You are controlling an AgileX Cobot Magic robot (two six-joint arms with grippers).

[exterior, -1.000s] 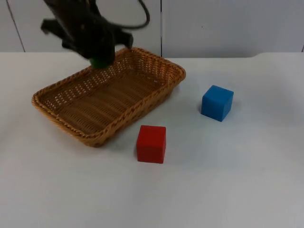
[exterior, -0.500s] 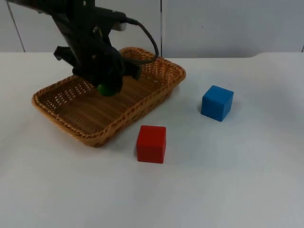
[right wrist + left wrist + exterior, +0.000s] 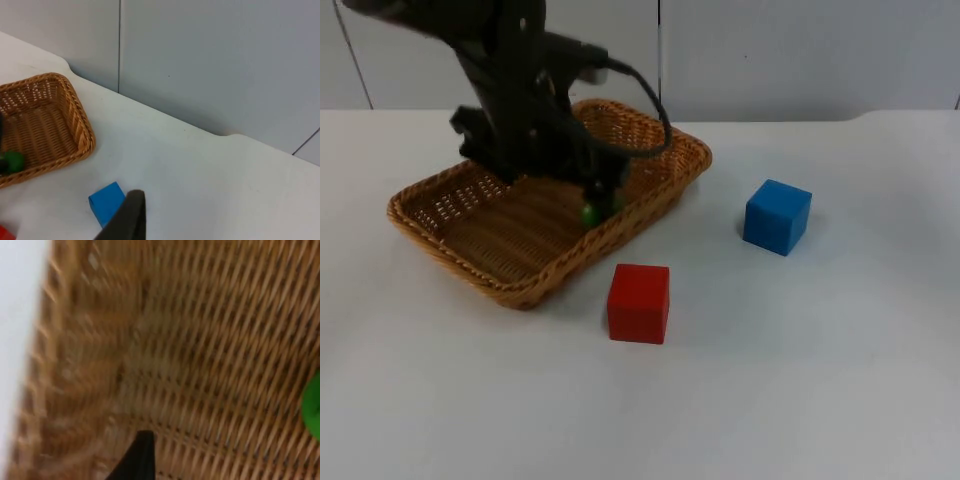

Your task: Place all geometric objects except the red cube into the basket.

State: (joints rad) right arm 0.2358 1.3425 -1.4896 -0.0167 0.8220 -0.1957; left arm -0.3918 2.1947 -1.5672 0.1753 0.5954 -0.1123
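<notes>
A small green object [image 3: 590, 213] lies on the floor of the woven basket [image 3: 440, 205], near its front right wall. My left gripper [image 3: 598, 195] hangs just above it, inside the basket, open. In the left wrist view the green object [image 3: 312, 407] rests on the weave, well apart from my fingertip [image 3: 140, 457]. The blue cube [image 3: 777, 216] stands on the table to the right of the basket, and the red cube [image 3: 639, 302] sits in front of it. My right gripper [image 3: 131, 215] waits high above the table, out of the top camera's view.
The basket [image 3: 75, 120] lies at an angle on the white table, its far corner near the grey partition wall [image 3: 800, 50]. Bare table stretches in front of and to the right of the cubes.
My left gripper has swung right and down into the basket. The green object it carried has left its fingers and now lies on the basket floor.
</notes>
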